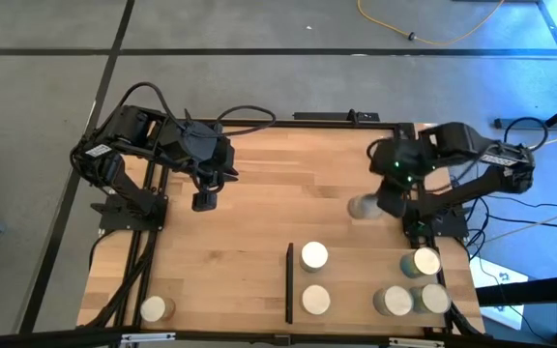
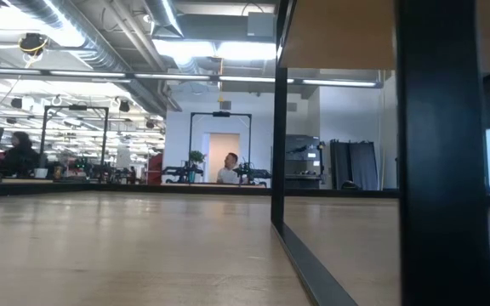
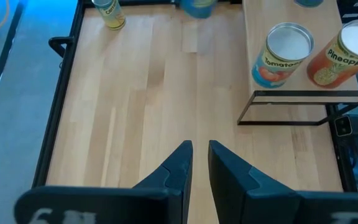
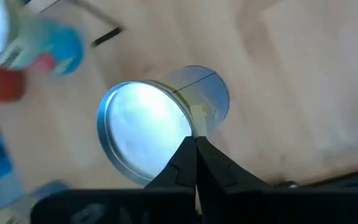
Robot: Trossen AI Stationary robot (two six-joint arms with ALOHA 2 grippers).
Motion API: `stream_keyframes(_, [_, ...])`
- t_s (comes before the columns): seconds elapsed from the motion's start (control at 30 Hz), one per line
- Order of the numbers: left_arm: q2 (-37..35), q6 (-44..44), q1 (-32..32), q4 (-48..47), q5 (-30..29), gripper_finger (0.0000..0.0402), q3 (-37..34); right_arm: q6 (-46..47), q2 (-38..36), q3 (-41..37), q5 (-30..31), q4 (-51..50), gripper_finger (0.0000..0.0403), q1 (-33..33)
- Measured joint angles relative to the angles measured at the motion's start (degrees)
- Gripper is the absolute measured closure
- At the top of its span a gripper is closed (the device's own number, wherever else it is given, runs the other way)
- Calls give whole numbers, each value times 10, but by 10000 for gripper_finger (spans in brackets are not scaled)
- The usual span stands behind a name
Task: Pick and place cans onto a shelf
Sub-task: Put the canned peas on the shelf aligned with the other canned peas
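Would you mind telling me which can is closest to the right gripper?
The blurred grey can held up in the air by the right gripper. Most of the other cans stand farther off toward the table's front edge.

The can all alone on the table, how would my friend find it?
Start at the big wooden table and go to the corner below the left arm, far from the light shelf. One can stands there upright with a pale round top. Most other cans crowd on or near the shelf; this one has no neighbours.

You have eight cans point(image 1: 314, 256) in view, one shelf point(image 1: 356, 290), and two arms point(image 1: 143, 145).
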Motion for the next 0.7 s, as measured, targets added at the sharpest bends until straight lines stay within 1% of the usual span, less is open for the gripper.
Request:
stream_keyframes(0.13, [0,0,0,5,0,357,0,50,1,0,-23,0,403,65])
stream_keyframes(0.3, [0,0,0,38,0,357,0,116,5,0,-29,0,403,148])
stream_keyframes(0.5, [0,0,0,57,0,357,0,191,8,0,-49,2,403,227])
stream_keyframes(0.7, [0,-14,0,60,0,357,0,235,14,0,-58,9,403,287])
